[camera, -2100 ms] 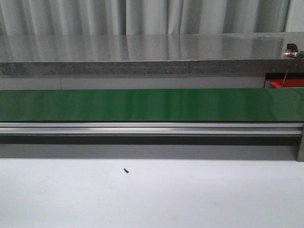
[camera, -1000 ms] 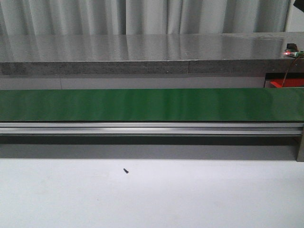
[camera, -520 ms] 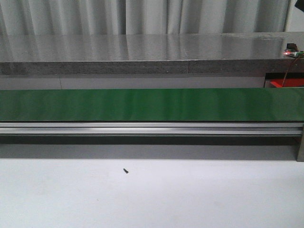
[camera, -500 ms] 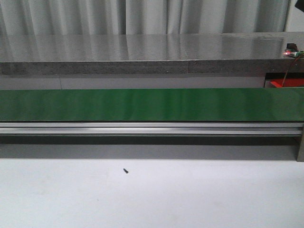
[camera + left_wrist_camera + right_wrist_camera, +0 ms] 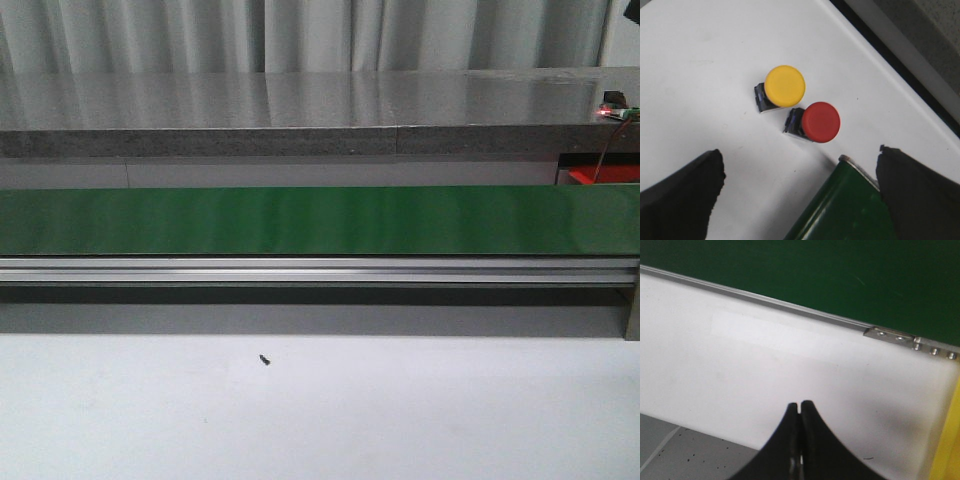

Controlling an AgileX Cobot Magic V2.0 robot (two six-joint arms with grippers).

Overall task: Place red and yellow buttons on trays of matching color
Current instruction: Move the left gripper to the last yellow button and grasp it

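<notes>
Both grippers moved; both buttons [image 5: 802,107] lie beyond the open left gripper [image 5: 800,195].

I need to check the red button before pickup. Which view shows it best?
The left wrist view: the red button lies in plain sight beside the yellow button. The front and right wrist views show neither.

Green conveyor belt [image 5: 320,220] — small black screw [image 5: 265,359], white table [image 5: 400,410]
</notes>
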